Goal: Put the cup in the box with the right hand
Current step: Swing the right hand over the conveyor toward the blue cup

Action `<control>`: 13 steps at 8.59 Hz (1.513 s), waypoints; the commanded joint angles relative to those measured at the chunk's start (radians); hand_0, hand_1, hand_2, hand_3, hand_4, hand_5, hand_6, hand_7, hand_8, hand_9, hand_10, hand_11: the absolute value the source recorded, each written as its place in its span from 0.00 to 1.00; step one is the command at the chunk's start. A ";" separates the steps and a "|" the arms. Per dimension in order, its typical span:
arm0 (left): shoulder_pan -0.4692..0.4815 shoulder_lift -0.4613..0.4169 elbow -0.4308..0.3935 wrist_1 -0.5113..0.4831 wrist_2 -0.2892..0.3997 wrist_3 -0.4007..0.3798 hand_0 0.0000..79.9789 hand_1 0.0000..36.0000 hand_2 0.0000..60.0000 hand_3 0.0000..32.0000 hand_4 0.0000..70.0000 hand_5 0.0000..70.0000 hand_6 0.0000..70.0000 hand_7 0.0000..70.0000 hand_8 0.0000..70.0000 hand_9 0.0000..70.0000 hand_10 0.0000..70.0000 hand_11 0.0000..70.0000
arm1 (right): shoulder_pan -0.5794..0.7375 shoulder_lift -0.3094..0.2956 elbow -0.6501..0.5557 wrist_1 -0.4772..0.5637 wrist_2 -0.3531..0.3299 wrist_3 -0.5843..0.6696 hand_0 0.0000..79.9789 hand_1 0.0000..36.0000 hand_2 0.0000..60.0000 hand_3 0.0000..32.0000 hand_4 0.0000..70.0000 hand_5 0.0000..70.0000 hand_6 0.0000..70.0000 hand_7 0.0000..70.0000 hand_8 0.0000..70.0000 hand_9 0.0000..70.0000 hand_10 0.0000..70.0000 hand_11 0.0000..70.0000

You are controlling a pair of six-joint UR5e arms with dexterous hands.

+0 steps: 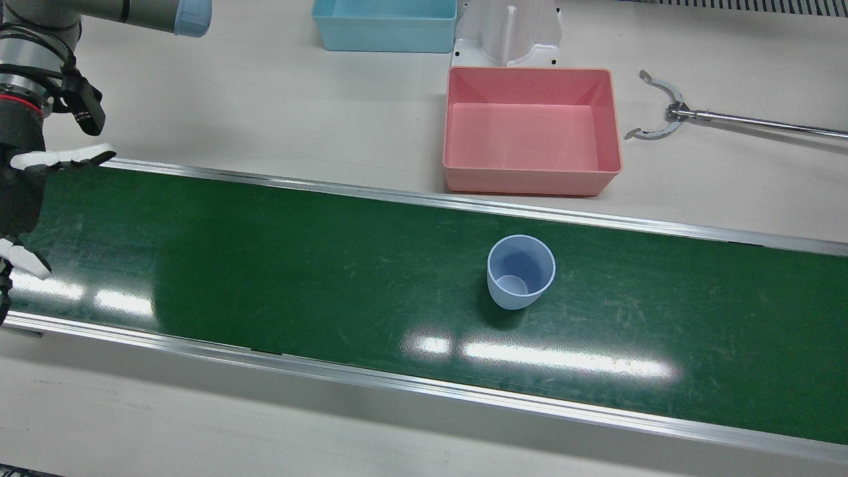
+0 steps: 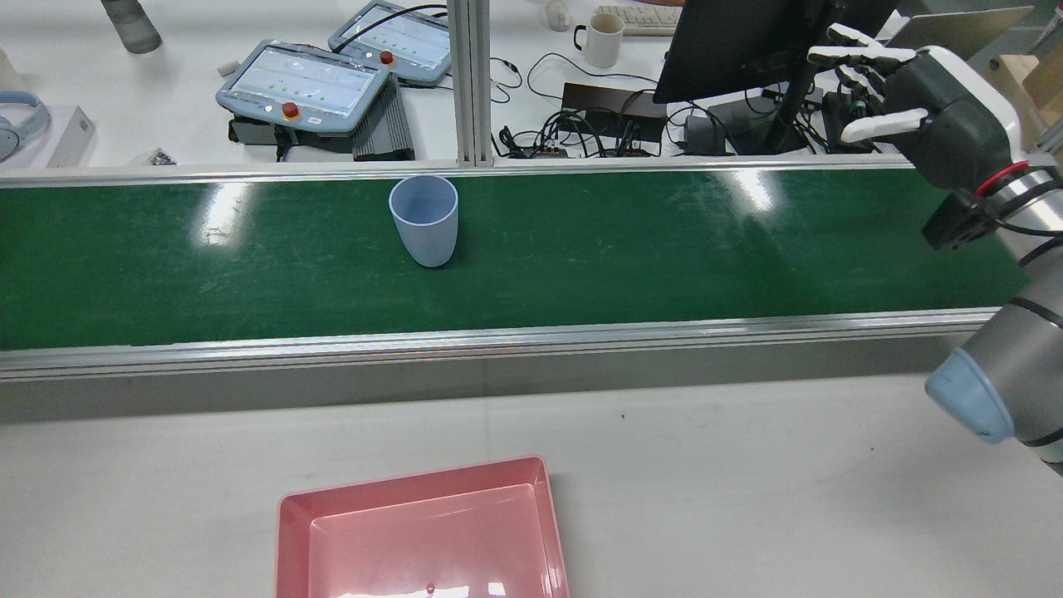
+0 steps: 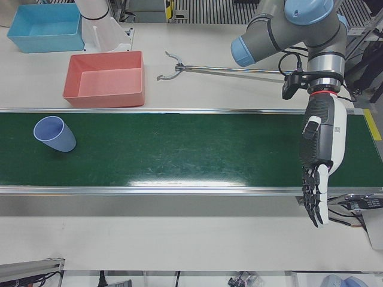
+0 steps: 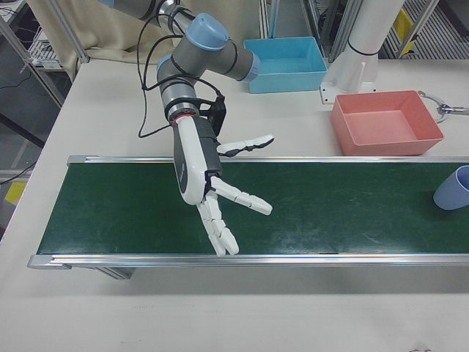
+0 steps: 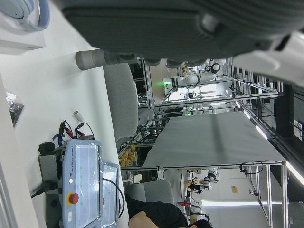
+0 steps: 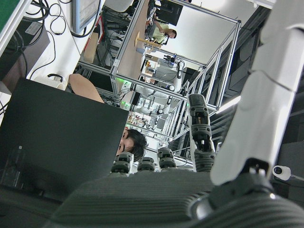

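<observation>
A pale blue cup (image 1: 521, 271) stands upright and alone on the green conveyor belt (image 1: 265, 265); the rear view shows the cup (image 2: 424, 220) left of centre. The pink box (image 1: 530, 180) sits empty on the table just beyond the belt, close to the cup. My right hand (image 4: 212, 180) hovers over the belt far from the cup (image 4: 454, 188), fingers spread, holding nothing; it is also at the front view's left edge (image 1: 26, 192) and the rear view's right (image 2: 913, 91). My left hand (image 3: 320, 161) hangs over the belt's other end, fingers stretched forward, empty.
A blue box (image 1: 384, 26) and a white arm pedestal (image 1: 507, 33) stand behind the pink box. A metal grabber tool (image 1: 669, 114) lies on the table beside it. Beyond the belt are teach pendants (image 2: 303, 83), cables and a monitor (image 2: 731, 41).
</observation>
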 commanded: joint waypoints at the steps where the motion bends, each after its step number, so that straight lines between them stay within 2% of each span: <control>1: 0.000 0.000 0.000 0.000 0.000 0.001 0.00 0.00 0.00 0.00 0.00 0.00 0.00 0.00 0.00 0.00 0.00 0.00 | -0.051 -0.032 0.049 -0.071 0.035 -0.004 0.66 0.36 0.00 0.38 0.26 0.08 0.03 0.15 0.02 0.05 0.04 0.08; 2: 0.000 0.000 0.000 0.000 0.000 0.001 0.00 0.00 0.00 0.00 0.00 0.00 0.00 0.00 0.00 0.00 0.00 0.00 | -0.088 -0.032 0.049 -0.084 0.052 -0.007 0.67 0.38 0.00 0.42 0.28 0.08 0.02 0.16 0.02 0.04 0.02 0.06; 3: -0.001 0.000 0.000 0.002 0.000 0.001 0.00 0.00 0.00 0.00 0.00 0.00 0.00 0.00 0.00 0.00 0.00 0.00 | -0.125 -0.032 0.069 -0.090 0.096 -0.007 0.68 0.40 0.00 0.46 0.29 0.08 0.03 0.19 0.01 0.04 0.02 0.06; 5: 0.000 0.000 0.000 0.000 0.000 0.001 0.00 0.00 0.00 0.00 0.00 0.00 0.00 0.00 0.00 0.00 0.00 0.00 | -0.235 -0.025 0.097 -0.122 0.196 -0.006 0.67 0.36 0.00 0.46 0.27 0.08 0.02 0.16 0.02 0.05 0.03 0.07; 6: 0.000 0.000 0.000 0.000 0.000 -0.001 0.00 0.00 0.00 0.00 0.00 0.00 0.00 0.00 0.00 0.00 0.00 0.00 | -0.270 -0.022 0.095 -0.122 0.245 -0.006 0.68 0.39 0.00 0.46 0.29 0.08 0.03 0.19 0.02 0.05 0.02 0.06; 7: 0.000 0.000 0.000 0.000 0.000 0.001 0.00 0.00 0.00 0.00 0.00 0.00 0.00 0.00 0.00 0.00 0.00 0.00 | -0.295 -0.005 0.095 -0.122 0.288 -0.012 0.68 0.39 0.00 0.28 0.34 0.08 0.04 0.21 0.02 0.06 0.03 0.06; 8: 0.000 0.000 0.000 0.000 0.000 0.001 0.00 0.00 0.00 0.00 0.00 0.00 0.00 0.00 0.00 0.00 0.00 0.00 | -0.321 0.008 0.083 -0.122 0.323 -0.030 0.68 0.40 0.00 0.00 0.36 0.08 0.08 0.32 0.04 0.10 0.05 0.10; 10: -0.001 0.000 0.000 0.000 0.000 0.001 0.00 0.00 0.00 0.00 0.00 0.00 0.00 0.00 0.00 0.00 0.00 0.00 | -0.323 0.050 0.080 -0.114 0.377 -0.145 0.69 0.46 0.04 0.00 0.31 0.09 0.11 0.39 0.02 0.09 0.06 0.13; 12: 0.000 0.001 0.000 0.000 0.000 0.001 0.00 0.00 0.00 0.00 0.00 0.00 0.00 0.00 0.00 0.00 0.00 0.00 | -0.320 0.080 0.069 -0.114 0.383 -0.289 0.68 0.44 0.02 0.00 0.26 0.09 0.10 0.36 0.02 0.08 0.07 0.13; 13: 0.000 0.000 0.000 0.000 0.000 0.001 0.00 0.00 0.00 0.00 0.00 0.00 0.00 0.00 0.00 0.00 0.00 0.00 | -0.321 0.104 0.034 -0.110 0.383 -0.297 0.68 0.46 0.08 0.00 0.31 0.09 0.11 0.38 0.02 0.09 0.07 0.13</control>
